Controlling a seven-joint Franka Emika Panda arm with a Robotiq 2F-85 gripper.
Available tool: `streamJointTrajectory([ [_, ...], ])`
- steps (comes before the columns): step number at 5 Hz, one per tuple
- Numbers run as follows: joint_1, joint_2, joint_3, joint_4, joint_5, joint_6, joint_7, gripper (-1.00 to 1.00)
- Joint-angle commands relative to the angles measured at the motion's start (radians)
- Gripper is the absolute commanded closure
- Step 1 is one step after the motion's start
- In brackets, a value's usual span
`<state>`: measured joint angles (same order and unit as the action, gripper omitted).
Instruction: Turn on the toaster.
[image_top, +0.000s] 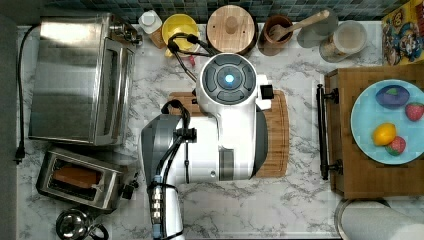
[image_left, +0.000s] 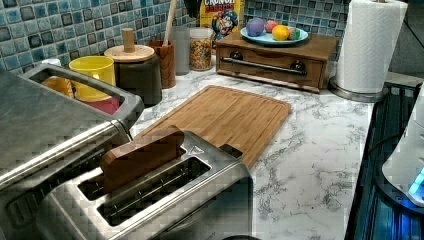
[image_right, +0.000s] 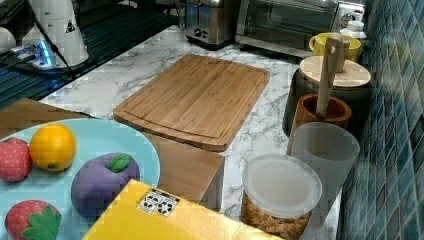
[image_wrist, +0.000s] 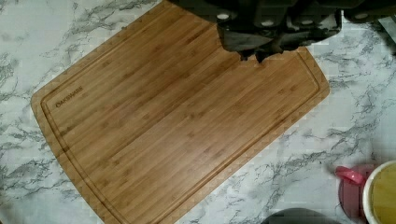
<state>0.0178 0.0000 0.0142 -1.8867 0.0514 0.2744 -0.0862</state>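
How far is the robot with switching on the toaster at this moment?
Nothing looks done yet. The brown slice sticks up high out of the toaster, so the lever appears not pressed. The arm hangs above the bamboo cutting board, apart from the toaster. Left to do: move over to the toaster and push its black side lever down.

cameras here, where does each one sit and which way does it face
Top view: overhead, straight down on the counter; the arm covers the cutting board.
Left view: low behind the toaster, facing the fruit plate; the arm's base sits at the left view's right edge.
Right view: beside the fruit plate, facing back toward the toaster.
Wrist view: on the arm, looking down at the cutting board; the gripper shows.
All four share the cutting board.
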Motion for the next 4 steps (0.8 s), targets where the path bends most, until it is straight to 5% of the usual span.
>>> streamJointTrajectory([
  [1,0.086,-0.111,0.116,-0.201,0.048,0.12,-0.102,1.0],
  [4,0.153,-0.292,0.217,-0.393,0.121,0.145,-0.076,1.0],
])
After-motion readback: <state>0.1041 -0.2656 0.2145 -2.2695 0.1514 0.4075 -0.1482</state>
